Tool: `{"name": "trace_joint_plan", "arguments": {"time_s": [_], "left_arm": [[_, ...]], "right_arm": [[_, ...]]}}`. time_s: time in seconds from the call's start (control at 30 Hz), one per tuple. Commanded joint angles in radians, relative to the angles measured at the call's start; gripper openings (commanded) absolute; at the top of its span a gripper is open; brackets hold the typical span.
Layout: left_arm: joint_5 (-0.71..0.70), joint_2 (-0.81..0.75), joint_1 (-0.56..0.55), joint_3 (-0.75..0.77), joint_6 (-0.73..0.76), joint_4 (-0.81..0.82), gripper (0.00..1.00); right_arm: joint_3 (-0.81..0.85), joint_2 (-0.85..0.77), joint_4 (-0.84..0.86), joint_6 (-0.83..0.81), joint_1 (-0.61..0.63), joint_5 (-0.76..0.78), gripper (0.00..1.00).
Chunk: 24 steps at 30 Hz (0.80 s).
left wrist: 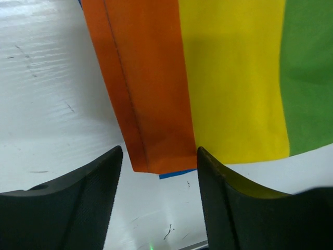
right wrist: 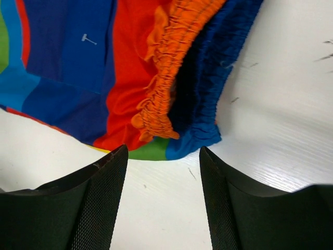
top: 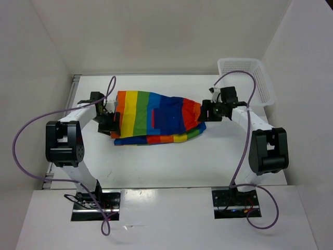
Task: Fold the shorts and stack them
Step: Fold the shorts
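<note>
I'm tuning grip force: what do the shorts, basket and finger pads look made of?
Shorts: soft matte cloth, by the stitched hem and gathered elastic waistband. Basket: white lattice, probably rigid plastic. Finger pads: black with fine mesh texture, possibly rubber.

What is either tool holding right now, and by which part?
Nothing. The left tool and right tool stand open at opposite ends of the shorts.

White lattice basket (top: 265, 86) stands upright at the far right corner of the table (top: 171, 161). Tabletop is white, with a few small dark scuffs.
</note>
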Motion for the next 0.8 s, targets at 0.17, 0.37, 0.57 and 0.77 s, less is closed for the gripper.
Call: {"name": "trace_joint_plan", "arguments": {"time_s": [0.17, 0.37, 0.57, 0.77], "left_arm": [[0.094, 0.101, 0.029, 0.024, 0.004, -0.053, 0.53], [0.103, 0.121, 0.029, 0.024, 0.004, -0.062, 0.3], [0.112, 0.13, 0.029, 0.044, 0.004, -0.081, 0.12], [0.083, 0.107, 0.038, 0.053, 0.004, -0.101, 0.02]], "right_arm": [[-0.008, 0.037, 0.073, -0.018, 0.006, -0.082, 0.61], [0.02, 0.106, 0.106, -0.007, 0.006, -0.073, 0.59], [0.087, 0.183, 0.116, -0.018, 0.016, -0.062, 0.47], [0.127, 0.169, 0.091, -0.101, 0.016, -0.081, 0.24]]}}
